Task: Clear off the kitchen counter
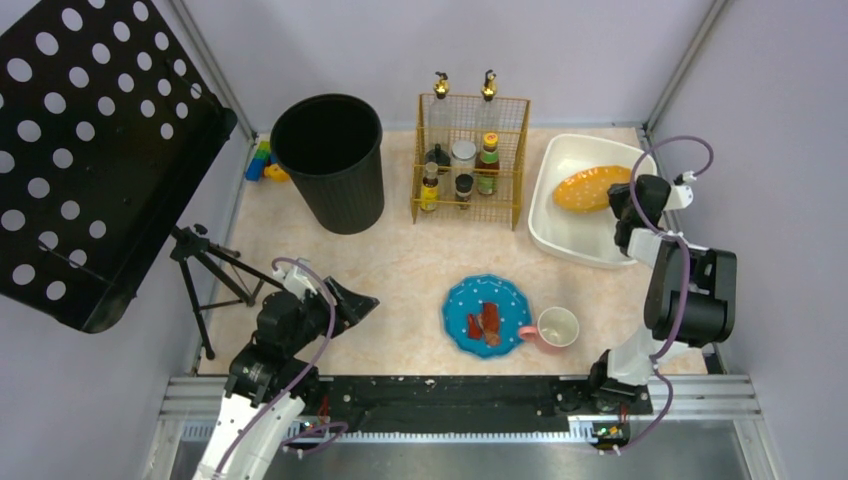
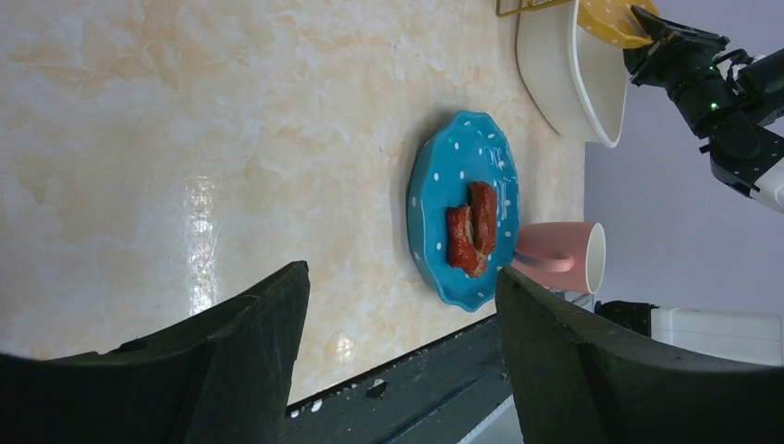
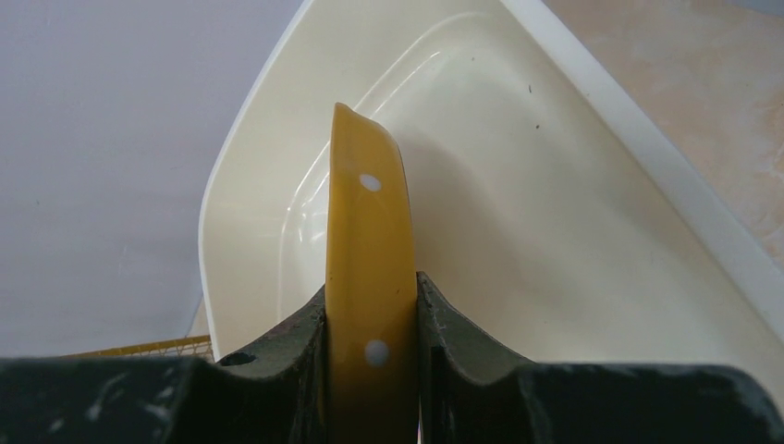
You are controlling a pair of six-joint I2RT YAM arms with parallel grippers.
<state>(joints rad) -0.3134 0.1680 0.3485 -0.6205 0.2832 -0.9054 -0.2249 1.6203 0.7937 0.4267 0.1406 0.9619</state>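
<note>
Over the white tub (image 1: 578, 232), right hand (image 3: 372, 291) pinching yellow plate (image 3: 368, 213), left hand (image 2: 402, 273) spread above kitchen counter (image 1: 400, 265)

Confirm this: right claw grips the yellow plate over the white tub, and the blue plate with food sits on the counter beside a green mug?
The mug is pink, not green; the top external view shows it. The rest stands: right claw gripping the yellow plate over the white tub, blue plate with food on the kitchen counter beside the mug.
</note>
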